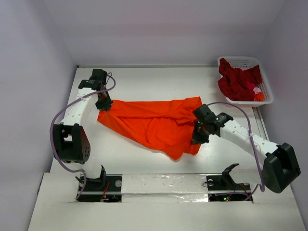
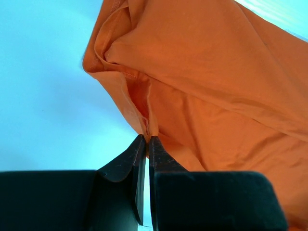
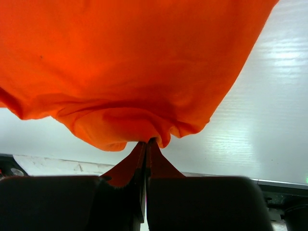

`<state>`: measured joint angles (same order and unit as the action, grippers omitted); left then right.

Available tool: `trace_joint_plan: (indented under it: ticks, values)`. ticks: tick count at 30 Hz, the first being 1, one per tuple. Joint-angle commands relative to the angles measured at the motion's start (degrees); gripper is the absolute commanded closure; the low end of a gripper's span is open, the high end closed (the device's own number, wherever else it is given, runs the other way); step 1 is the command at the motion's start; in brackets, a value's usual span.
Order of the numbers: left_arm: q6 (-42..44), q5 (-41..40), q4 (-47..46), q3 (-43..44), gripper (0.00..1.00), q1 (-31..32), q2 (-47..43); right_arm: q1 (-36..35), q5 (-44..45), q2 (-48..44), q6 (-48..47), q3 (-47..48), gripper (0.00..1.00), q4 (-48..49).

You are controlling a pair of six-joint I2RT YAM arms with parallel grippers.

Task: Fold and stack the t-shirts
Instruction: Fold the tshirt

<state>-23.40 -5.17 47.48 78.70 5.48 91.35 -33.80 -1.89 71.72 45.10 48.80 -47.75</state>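
Observation:
A bright orange t-shirt (image 1: 154, 124) lies crumpled and stretched across the middle of the white table (image 1: 144, 82). My left gripper (image 1: 104, 105) is shut on its left edge; the left wrist view shows a hemmed fold of orange cloth (image 2: 202, 82) pinched at the fingertips (image 2: 147, 139). On the shirt's right side my right gripper (image 1: 198, 137) is shut on the cloth, with orange fabric (image 3: 130, 62) bunched above the closed tips (image 3: 147, 143). A dark red t-shirt (image 1: 237, 81) sits heaped in the basket at the back right.
The white lattice basket (image 1: 266, 94) stands at the back right corner, also holding small pink and orange bits. Purple-grey walls close in the table on three sides. A taped white ledge (image 1: 163, 185) runs along the near edge between the arm bases.

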Motion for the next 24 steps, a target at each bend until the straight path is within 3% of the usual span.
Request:
trace_joint_plan:
  ticks: [1, 24]
  values:
    - [0.5, -0.5, 1.0, 2.7, 1.0, -1.0, -0.5, 2.4, -0.5, 0.6, -3.0, 3.7, 1.0, 0.6]
    - [0.2, 0.7, 0.2, 3.9, 1.0, -3.6, 0.7, 13.3, 0.7, 7.3, -11.8, 10.1, 1.0, -0.1]
